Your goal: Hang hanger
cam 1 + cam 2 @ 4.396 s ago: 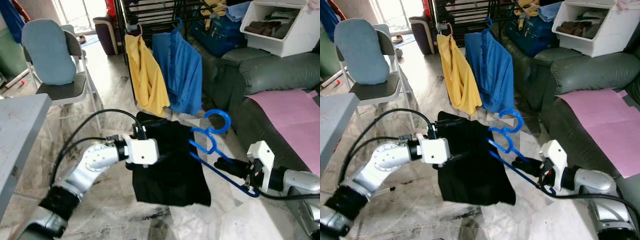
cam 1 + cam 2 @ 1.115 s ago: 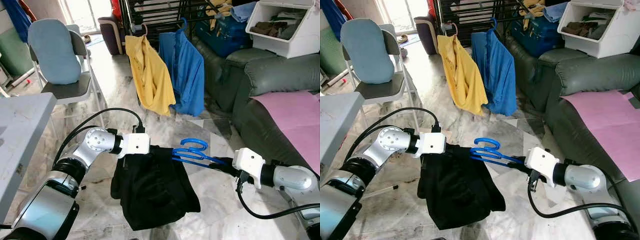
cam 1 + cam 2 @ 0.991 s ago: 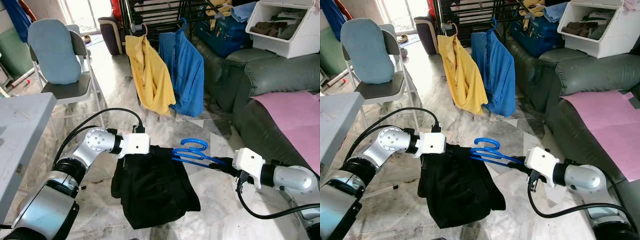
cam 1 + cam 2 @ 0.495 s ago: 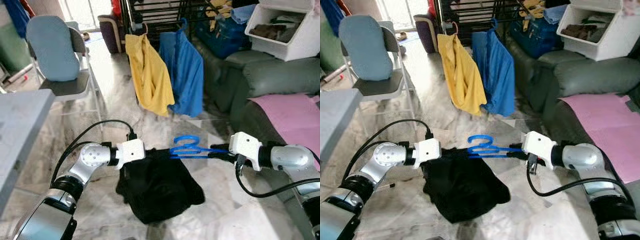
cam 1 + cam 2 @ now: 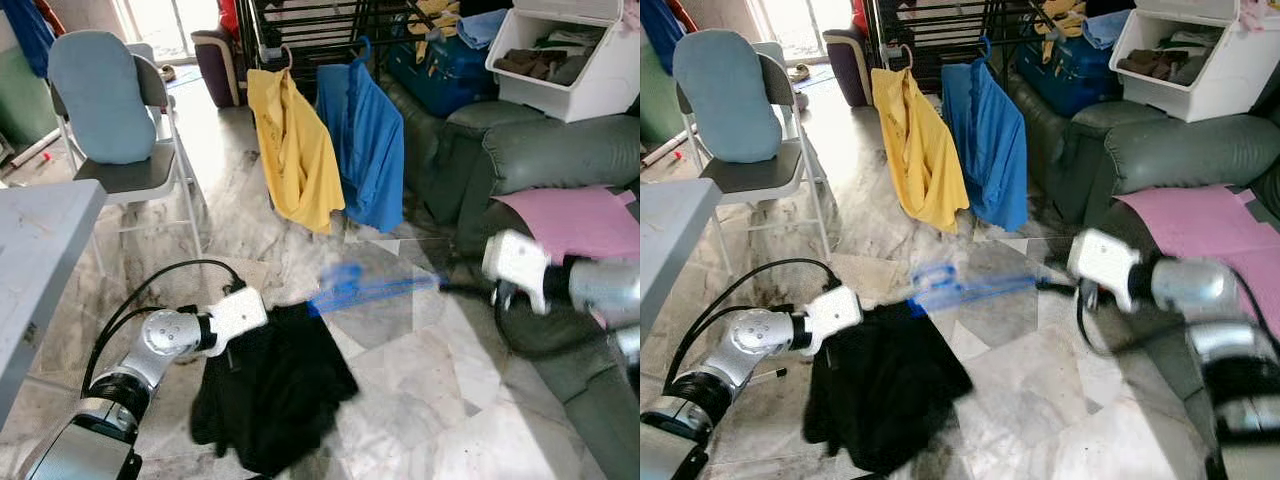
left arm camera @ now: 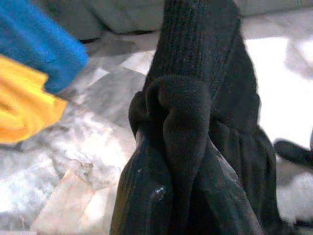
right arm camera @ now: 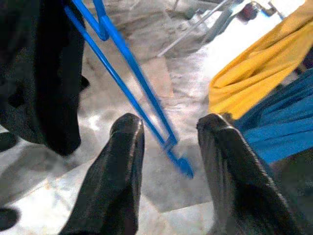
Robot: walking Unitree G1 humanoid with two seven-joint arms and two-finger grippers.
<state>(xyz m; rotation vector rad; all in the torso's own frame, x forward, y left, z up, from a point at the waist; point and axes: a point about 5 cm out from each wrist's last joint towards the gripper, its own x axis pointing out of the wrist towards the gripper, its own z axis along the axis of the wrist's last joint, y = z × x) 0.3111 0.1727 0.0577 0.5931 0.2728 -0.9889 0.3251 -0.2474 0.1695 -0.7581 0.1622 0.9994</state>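
Note:
A blue plastic hanger (image 5: 365,292) hangs blurred above the marble floor at mid-scene, lying roughly level. My right gripper (image 5: 462,289) is at its right end. In the right wrist view the two black fingers (image 7: 124,161) stand apart, and the hanger's thin corner (image 7: 168,147) lies between them without touching either. My left gripper (image 5: 268,318) is low at the left, shut on a black knitted garment (image 5: 275,390). The garment hangs above the floor, and its bunched cloth (image 6: 195,98) covers the fingertips. The hanger's hook end is just above the garment's upper edge.
A black drying rack (image 5: 310,20) stands ahead with a yellow shirt (image 5: 295,150) and a blue shirt (image 5: 365,140) on hangers. A chair with a blue cushion (image 5: 100,100) and a grey table (image 5: 40,240) are at the left. A dark green sofa (image 5: 540,150) with a pink sheet (image 5: 575,220) and a white bin (image 5: 560,60) are at the right.
My left gripper has dropped lower and leftward with the black garment. My right arm has drawn back to the right. The hanger now blurs with motion, apart from the bulk of the cloth.

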